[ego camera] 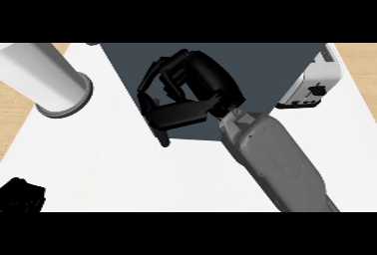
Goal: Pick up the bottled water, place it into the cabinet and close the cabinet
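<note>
No sign of the bottled water. It isn't out on the worktop (110, 174), so where is it? My guess is that it's either tucked inside the cabinet (258, 69) or hidden under the hand, and this view can't settle which.

The cabinet is seen from above as a dark slate box at the far centre. The right hand (188, 89) hangs over its left near corner, with the grey forearm reaching in from the near right. Its fingers (158, 74) are curled inward toward the thumb, and nothing shows between them. The hand sits right at the cabinet's left edge, where a thin dark panel (160, 135) runs toward us. That may be the door, and it would explain the hand's position, lined up at that side either to put the bottle in or to swing the panel shut.

Further out, a tall white cylinder (48, 79) stands at the far left, well clear of the arm's path. A white toaster (313, 82) sits just right of the cabinet. The left hand (18, 195) stays out of the way at the near left edge, and how it's set I can't tell.
</note>
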Available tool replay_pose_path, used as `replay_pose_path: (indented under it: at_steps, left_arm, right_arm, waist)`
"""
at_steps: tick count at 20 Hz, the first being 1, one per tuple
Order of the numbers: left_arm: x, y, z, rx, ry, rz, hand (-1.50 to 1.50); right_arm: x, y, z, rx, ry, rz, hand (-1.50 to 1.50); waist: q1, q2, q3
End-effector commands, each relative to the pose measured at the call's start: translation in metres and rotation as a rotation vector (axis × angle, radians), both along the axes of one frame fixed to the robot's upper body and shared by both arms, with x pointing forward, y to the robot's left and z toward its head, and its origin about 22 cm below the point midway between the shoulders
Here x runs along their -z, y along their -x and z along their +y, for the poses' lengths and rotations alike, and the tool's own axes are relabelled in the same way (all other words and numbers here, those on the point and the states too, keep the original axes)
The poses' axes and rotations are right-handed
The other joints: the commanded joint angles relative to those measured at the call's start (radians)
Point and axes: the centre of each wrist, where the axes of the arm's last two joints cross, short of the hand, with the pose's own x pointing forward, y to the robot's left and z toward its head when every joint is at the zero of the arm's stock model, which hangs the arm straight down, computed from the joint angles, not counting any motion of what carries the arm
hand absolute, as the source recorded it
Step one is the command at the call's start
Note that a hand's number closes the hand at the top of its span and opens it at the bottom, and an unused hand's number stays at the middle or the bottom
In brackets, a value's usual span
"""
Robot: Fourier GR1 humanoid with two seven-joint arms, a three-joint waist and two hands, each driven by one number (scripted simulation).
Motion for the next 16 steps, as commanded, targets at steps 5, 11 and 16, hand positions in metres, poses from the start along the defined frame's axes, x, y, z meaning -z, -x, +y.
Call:
replay_pose_path:
  at_steps: [5,11,16]
  left_arm:
    - [-0.004,0.002,0.002,0.025,-0.002,0.004,1.5]
    - [0.001,-0.002,0.0,0.022,0.004,-0.016,1.5]
    - [-0.005,-0.006,-0.006,0.049,-0.001,-0.019,1.5]
  right_arm:
    - [0.022,-0.059,-0.058,0.158,0.019,0.031,1.5]
    - [0.025,-0.064,-0.068,0.142,0.032,0.003,1.5]
    - [0.037,-0.063,-0.072,0.128,0.032,0.02,1.5]
  waist:
    - [0.014,0.038,0.003]
    - [0.012,0.044,0.002]
    - [0.01,0.043,0.003]
